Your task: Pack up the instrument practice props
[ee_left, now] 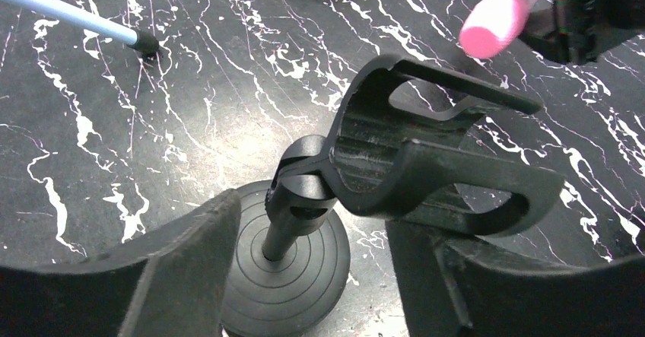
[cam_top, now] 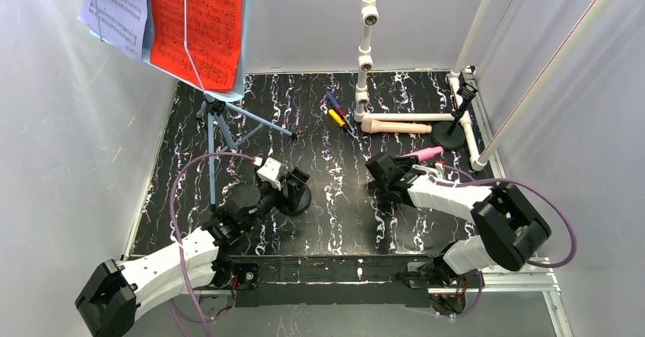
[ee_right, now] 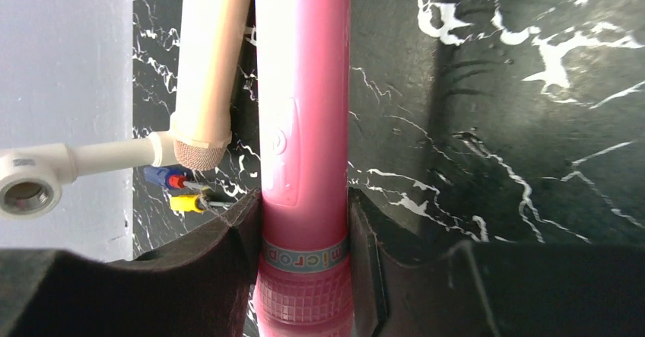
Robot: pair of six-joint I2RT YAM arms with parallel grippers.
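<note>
Right gripper (ee_right: 304,209) fingers clamp pink microphone (ee_right: 302,86); beige microphone (ee_right: 207,55) lies near. Left gripper (ee_left: 312,227) fingers spread, straddling 1 black holder (ee_left: 411,162), not squeezing.

The left gripper (cam_top: 293,183) hovers at a black holder (cam_top: 300,202); the right gripper (cam_top: 403,166) clasps a pink microphone (cam_top: 428,154), near a beige microphone (cam_top: 395,126) lying flat.

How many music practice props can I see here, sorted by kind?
Music rack: 1
Sheet-music pages: 2 (red page, lavender page)
Toy microphones: 2 (pink microphone, beige microphone)
Black holders: 2 (near holder, far holder)
Total: 7
</note>
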